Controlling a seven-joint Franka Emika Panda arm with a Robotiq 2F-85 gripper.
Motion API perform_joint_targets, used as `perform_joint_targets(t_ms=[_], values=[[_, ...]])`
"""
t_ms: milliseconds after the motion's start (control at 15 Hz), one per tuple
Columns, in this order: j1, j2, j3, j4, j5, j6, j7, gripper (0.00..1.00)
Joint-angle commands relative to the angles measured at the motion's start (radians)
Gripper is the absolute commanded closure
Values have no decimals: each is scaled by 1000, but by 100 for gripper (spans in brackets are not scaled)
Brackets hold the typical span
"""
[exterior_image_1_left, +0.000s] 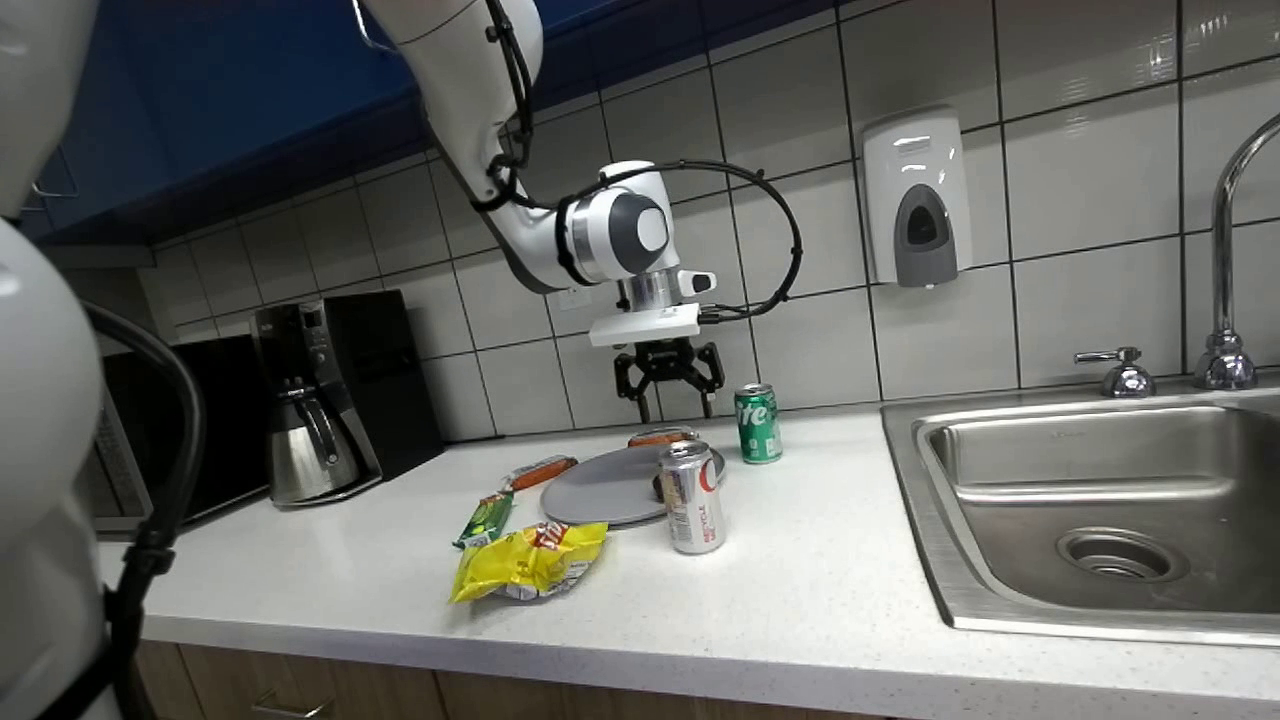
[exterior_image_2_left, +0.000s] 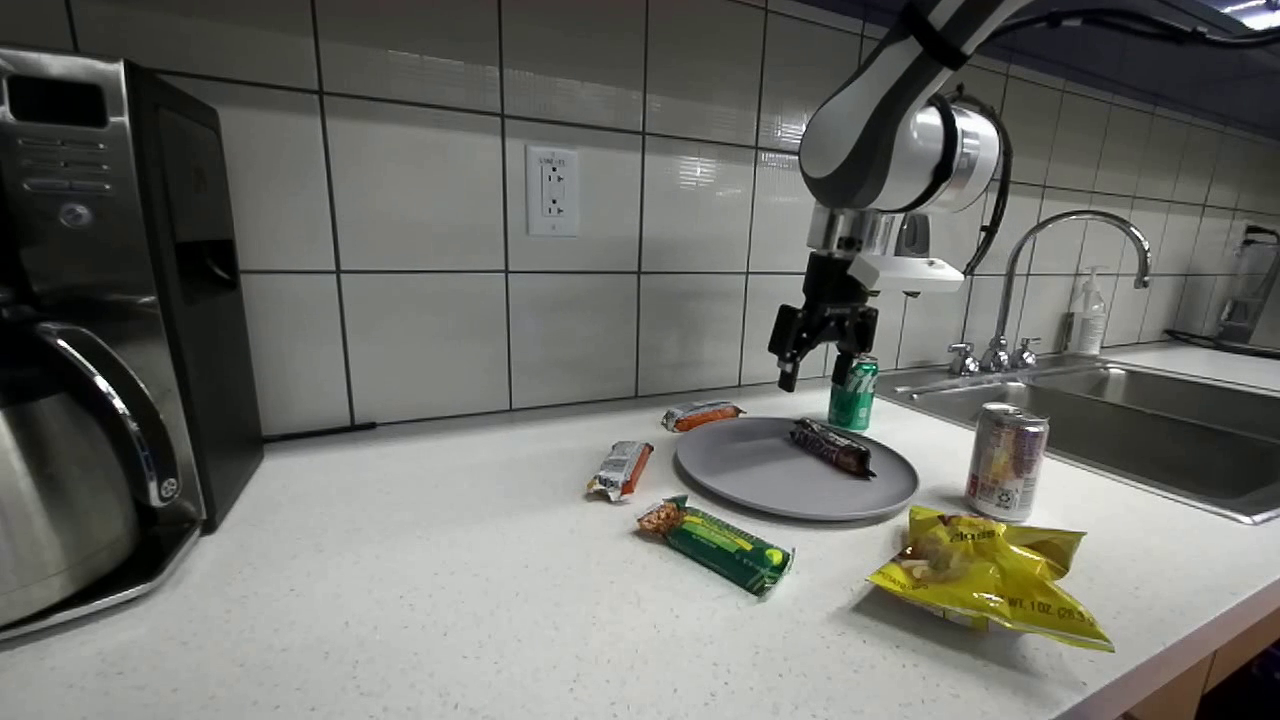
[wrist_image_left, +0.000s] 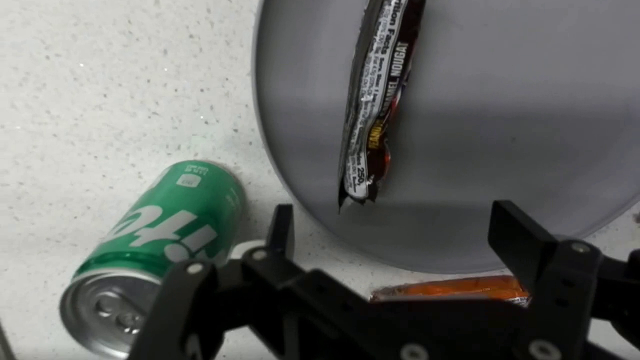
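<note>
Hovering wide apart, the fingers (wrist_image_left: 521, 242) hang near the green can (exterior_image_1_left: 758, 424).

One candy bar (wrist_image_left: 375, 105), dark-brown wrapper with white nutrition panel showing. Lies off-center on a round gray plate (wrist_image_left: 500, 150), near its rim. One silver-topped green can (wrist_image_left: 165, 220), upright on the counter (wrist_image_left: 125, 75), just beside the plate.

open air: gripper (exterior_image_1_left: 676, 409) to plate (exterior_image_2_left: 745, 475) | obstacles: green can (wrist_image_left: 170, 215) beside plate, silver can (exterior_image_2_left: 1008, 464) near it

Black hand (exterior_image_1_left: 675, 408), brown wrapper (wrist_image_left: 377, 100), grey plate (wrist_image_left: 500, 150), green can (wrist_image_left: 170, 220)
</note>
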Motion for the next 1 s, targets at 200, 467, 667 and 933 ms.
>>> perform_joint_targets(t_ms=[200,467,667,933], values=[[5,14,8,58,3,-14,44,0],[27,41,-4,93,-5,-4,123,0],[49,76,-13,140,-5,-16,216,0],[90,124,-39,206,-17,-29,362,0]])
